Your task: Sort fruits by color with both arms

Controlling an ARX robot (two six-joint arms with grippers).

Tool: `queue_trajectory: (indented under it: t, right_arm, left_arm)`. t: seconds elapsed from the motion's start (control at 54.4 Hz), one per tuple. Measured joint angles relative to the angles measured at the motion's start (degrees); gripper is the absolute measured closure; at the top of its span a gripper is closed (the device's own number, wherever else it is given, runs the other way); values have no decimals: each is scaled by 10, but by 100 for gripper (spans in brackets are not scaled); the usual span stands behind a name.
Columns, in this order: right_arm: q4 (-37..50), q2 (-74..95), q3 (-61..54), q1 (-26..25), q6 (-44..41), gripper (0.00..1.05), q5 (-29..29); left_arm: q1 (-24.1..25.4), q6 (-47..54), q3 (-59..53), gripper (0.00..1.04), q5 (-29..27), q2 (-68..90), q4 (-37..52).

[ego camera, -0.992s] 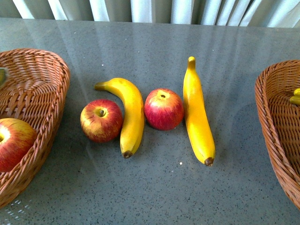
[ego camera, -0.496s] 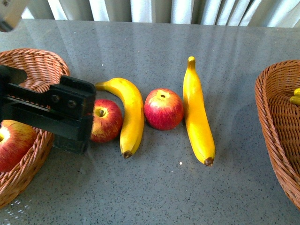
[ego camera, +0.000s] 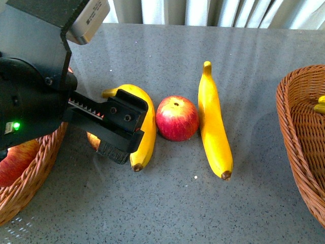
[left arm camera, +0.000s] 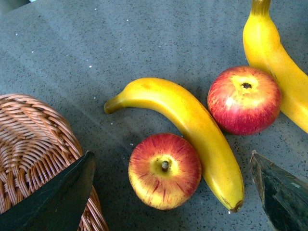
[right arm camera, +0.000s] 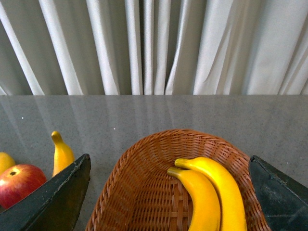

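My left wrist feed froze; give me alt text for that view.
The open left gripper hovers over a red-yellow apple lying against a curved banana on the grey table. A second apple and a straighter banana lie beyond it, a wicker basket to one side.

In the front view the left arm (ego camera: 35, 101) hides nearly all of the leftmost worktop apple (ego camera: 92, 141), leaving a sliver, and hides much of the left basket (ego camera: 35, 178). The basket apple (ego camera: 15, 160) is cut by the frame. The right basket (ego camera: 299, 132) runs off the edge, and the yellow tip (ego camera: 320, 104) inside it is probably a banana. In the right wrist view, the two bananas (right arm camera: 228, 192) are cut off by the picture's edge.
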Motion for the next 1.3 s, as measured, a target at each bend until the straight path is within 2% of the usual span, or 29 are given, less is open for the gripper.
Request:
queue_trajectory:
  t: [0.349,0.533,0.864,1.304]
  right_arm:
    - [0,0,0,0,0,9,0]
    - [0,0,0,0,0,9,0]
    - [0,0,0,0,0,9,0]
    - [0,0,0,0,0,9,0]
  left_arm:
    - [13,124,33,9,66,47,-33]
    - [34,240,68,9,111,88,-89]
    - [51,370,110,9,116,137,-133]
    - [65,483,141,9,118,163,-185]
